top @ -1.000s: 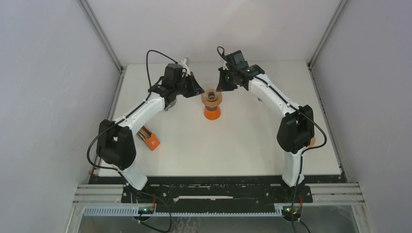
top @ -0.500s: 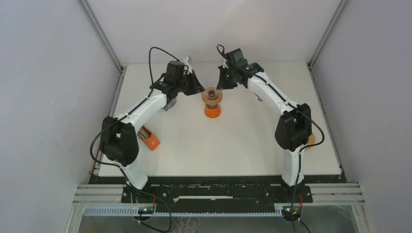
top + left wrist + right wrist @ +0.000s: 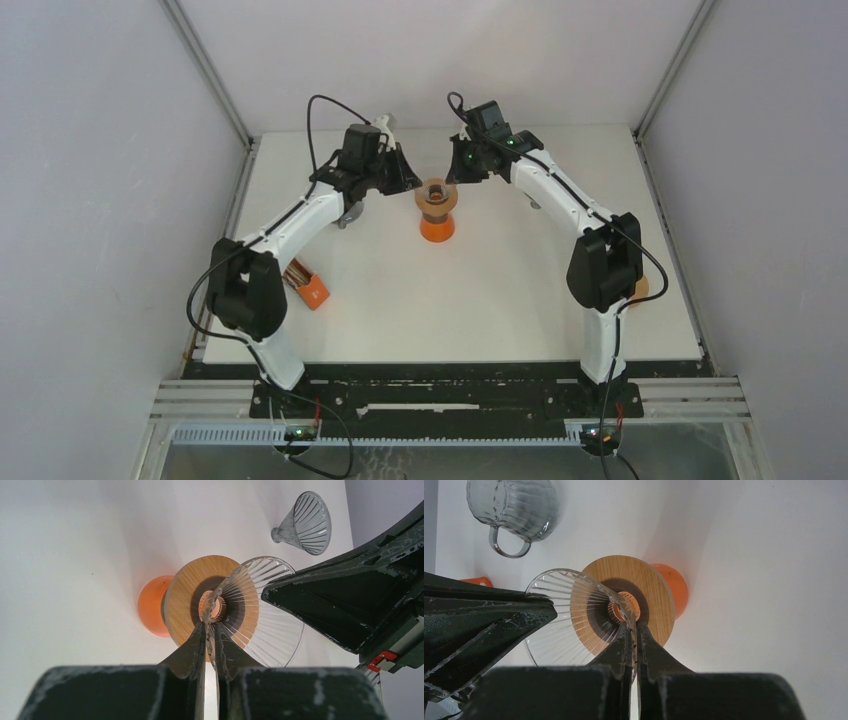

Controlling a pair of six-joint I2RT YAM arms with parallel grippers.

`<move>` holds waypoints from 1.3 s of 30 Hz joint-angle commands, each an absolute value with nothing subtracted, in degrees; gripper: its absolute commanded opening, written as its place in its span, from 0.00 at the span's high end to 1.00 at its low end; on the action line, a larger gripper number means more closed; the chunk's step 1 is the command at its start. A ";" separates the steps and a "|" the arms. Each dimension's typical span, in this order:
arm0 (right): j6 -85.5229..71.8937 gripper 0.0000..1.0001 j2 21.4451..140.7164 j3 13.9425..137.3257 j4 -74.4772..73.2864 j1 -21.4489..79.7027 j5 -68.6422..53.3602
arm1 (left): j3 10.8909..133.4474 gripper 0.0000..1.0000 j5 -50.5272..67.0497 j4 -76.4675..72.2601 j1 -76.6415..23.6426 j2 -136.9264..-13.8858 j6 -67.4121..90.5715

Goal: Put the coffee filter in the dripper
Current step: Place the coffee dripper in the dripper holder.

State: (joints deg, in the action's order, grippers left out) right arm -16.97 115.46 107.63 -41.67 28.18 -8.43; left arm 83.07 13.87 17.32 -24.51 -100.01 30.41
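Note:
The coffee filter [image 3: 265, 615], a clear ribbed cone, has its narrow end at the hole of the dripper's wooden ring [image 3: 187, 600], which sits on an orange base [image 3: 150, 605]. My left gripper [image 3: 210, 625] is shut on the cone's rim from the left. From the opposite side my right gripper [image 3: 633, 625] is shut on the same rim [image 3: 564, 615]. In the top view both grippers [image 3: 408, 182] [image 3: 456, 178] meet over the dripper [image 3: 437, 228] at the table's far middle.
A second clear cone [image 3: 302, 522] lies on its side beyond the dripper. Off to the other side of the dripper stands a glass mug [image 3: 514, 510]. An orange box [image 3: 305, 285] with brown contents sits by the left arm.
Both arms have drifted slightly toward the far side. Both grips on the cone are unchanged.

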 commanded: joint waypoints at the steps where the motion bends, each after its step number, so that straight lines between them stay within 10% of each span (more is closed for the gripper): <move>1: -15.73 1.00 125.37 101.78 -50.73 29.45 -5.39 | 82.57 0.98 17.82 23.77 -28.24 -103.95 28.66; 39: -15.12 1.00 123.90 103.73 -53.13 31.42 -1.91 | 82.09 0.94 15.57 27.73 -30.53 -109.27 26.81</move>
State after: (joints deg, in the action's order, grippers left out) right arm -18.09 116.88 108.25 -39.97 28.08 -4.91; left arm 86.89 8.78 17.74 -25.87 -103.79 28.45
